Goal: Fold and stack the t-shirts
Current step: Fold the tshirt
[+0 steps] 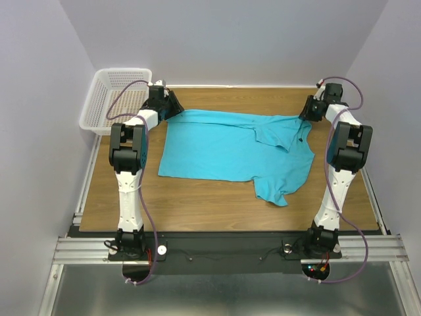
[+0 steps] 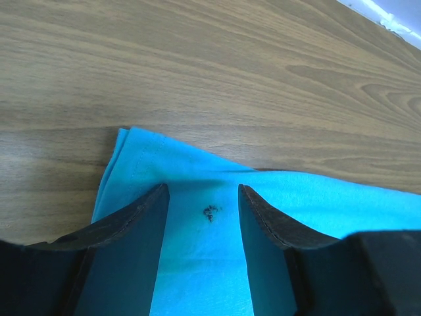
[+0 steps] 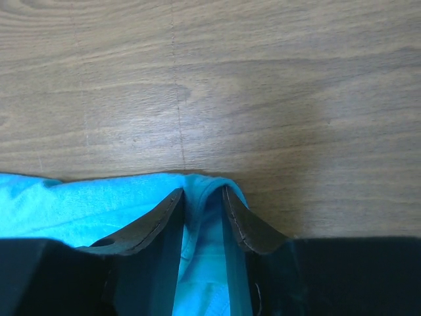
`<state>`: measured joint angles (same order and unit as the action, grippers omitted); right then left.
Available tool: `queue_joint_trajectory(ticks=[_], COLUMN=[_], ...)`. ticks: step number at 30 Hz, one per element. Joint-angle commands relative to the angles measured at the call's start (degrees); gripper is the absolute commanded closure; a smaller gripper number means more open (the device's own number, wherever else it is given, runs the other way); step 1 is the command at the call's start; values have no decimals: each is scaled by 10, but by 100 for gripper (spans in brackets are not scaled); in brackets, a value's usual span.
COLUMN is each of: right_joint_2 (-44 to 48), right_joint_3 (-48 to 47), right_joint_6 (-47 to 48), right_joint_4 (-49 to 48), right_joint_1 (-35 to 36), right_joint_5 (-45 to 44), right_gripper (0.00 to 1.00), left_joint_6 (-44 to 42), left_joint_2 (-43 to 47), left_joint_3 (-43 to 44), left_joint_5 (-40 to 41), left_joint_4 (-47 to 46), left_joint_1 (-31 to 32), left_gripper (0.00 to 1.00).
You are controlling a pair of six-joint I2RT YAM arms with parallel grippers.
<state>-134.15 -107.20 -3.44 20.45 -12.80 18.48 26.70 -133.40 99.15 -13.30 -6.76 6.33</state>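
Note:
A turquoise t-shirt [image 1: 223,148] lies spread on the wooden table [image 1: 197,204], with its right part folded over and rumpled and one sleeve hanging toward the near side. My left gripper [image 1: 172,108] is down at the shirt's far left corner. In the left wrist view it [image 2: 202,191] is open, its fingers straddling flat cloth [image 2: 329,197] that bears a small dark mark [image 2: 210,212]. My right gripper [image 1: 306,113] is at the far right corner. In the right wrist view its jaws [image 3: 202,192] stand a little apart, with a raised fold of the shirt [image 3: 79,204] between them.
A white mesh basket [image 1: 115,99] stands off the table's far left corner, just behind the left arm. Bare wood shows beyond the shirt's far edge [image 2: 230,66] and along the near side of the table. Grey walls close in on three sides.

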Motion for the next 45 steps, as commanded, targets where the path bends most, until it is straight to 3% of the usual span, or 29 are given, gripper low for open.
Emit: queue_joint_trajectory(ticks=[1, 23, 35, 40, 45], right_joint_2=[41, -7, -36, -36, -37], right_joint_3=[-35, -64, -75, -66, -68], right_joint_6=[7, 9, 15, 15, 12], right_joint_4=[-25, -17, -1, 2, 3], right_joint_1=[-13, -16, -16, -17, -16], right_joint_5=[-6, 60, 57, 64, 63], right_gripper=[65, 59, 65, 71, 96], left_joint_6=[-4, -7, -4, -3, -3], left_joint_2=[-6, -7, -7, -8, -9], left_joint_3=[27, 17, 16, 16, 14], left_joint_5=[10, -2, -3, -4, -4], left_joint_4=[19, 16, 15, 14, 14], left_joint_1=[-4, -4, -4, -4, -4], left_gripper=[42, 42, 42, 42, 42])
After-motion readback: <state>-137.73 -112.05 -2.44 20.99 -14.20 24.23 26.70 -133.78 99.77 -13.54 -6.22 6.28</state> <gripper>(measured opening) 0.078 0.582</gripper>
